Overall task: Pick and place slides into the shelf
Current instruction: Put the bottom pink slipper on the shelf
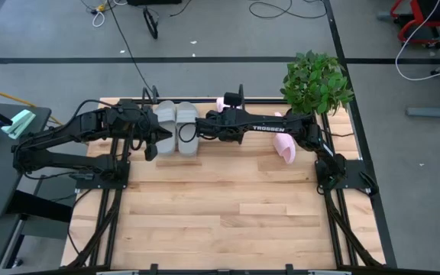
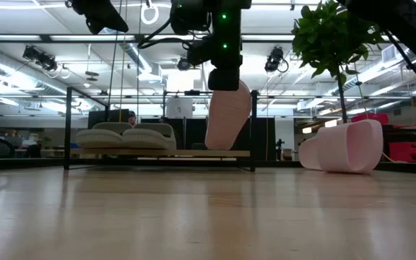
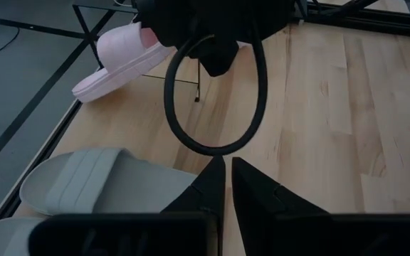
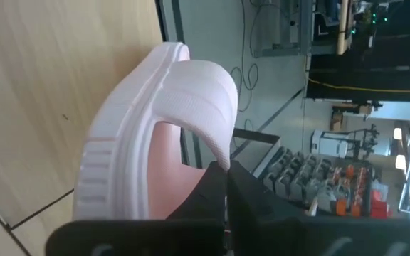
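Observation:
The grey pair (image 1: 176,126) lies side by side, soles down, on the left part of the black wire shelf (image 2: 253,130) at the table's far edge. My right gripper (image 4: 226,178) reaches across from the right and is shut on one pale pink slide (image 2: 226,115), which hangs over the shelf's right part. The second pink slide (image 1: 285,145) rests on its side on the table, right of the shelf. My left gripper (image 3: 228,185) is shut and hovers just near of the grey slides (image 3: 98,181), touching nothing. My right gripper pinches the pink slide's wide strap at its edge (image 4: 223,158) between the two fingers, coming from above. The slide hangs nearly upright below the fingers. Its lower end (image 2: 219,144) is close over the shelf; whether it touches there I cannot tell.
A potted green plant (image 1: 315,80) stands at the table's far right corner, behind the right arm. A black cable loop (image 3: 212,92) hangs from the right arm in front of my left gripper. The bare wooden table (image 1: 228,214) spreads toward the near edge.

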You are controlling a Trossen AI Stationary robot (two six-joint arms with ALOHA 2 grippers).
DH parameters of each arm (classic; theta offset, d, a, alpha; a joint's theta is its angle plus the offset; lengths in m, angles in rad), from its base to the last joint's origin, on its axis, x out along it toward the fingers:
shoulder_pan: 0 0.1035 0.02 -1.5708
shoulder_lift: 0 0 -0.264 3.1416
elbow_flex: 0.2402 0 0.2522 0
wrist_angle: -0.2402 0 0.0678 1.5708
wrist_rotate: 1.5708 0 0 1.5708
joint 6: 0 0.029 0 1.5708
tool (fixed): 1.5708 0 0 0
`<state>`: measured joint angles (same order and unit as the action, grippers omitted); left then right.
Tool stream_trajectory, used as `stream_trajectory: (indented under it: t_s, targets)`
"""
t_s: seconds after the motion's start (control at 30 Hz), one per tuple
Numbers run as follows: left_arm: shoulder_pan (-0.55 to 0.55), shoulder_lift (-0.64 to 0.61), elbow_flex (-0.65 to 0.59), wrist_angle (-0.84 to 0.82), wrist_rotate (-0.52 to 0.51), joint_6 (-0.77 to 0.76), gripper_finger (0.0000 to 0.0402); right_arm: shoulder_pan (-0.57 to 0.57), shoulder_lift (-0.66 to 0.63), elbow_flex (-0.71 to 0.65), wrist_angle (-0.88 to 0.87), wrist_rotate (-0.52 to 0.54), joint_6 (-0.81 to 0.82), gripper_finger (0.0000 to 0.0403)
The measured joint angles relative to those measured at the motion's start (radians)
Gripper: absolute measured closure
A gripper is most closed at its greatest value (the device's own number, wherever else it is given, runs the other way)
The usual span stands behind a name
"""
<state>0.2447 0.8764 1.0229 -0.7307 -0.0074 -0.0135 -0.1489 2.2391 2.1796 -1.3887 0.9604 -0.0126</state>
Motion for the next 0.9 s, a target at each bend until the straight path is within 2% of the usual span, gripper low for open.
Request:
stream_trajectory:
  t_s: [0.23,0.6,0.9]
  targets:
    - [0.000,0.000,0.000,-0.002,0.000,0.003,0.0378,-0.005,0.000,0.000,-0.026,-0.016,0.060,0.0403]
    - [0.000,0.000,0.000,-0.027,0.000,0.017,0.0363,-0.006,0.000,0.000,-0.028,-0.018,0.177,0.0403]
    - [0.000,0.000,0.000,-0.031,0.000,0.036,0.0374,-0.005,0.000,0.000,-0.029,0.039,0.225,0.0403]
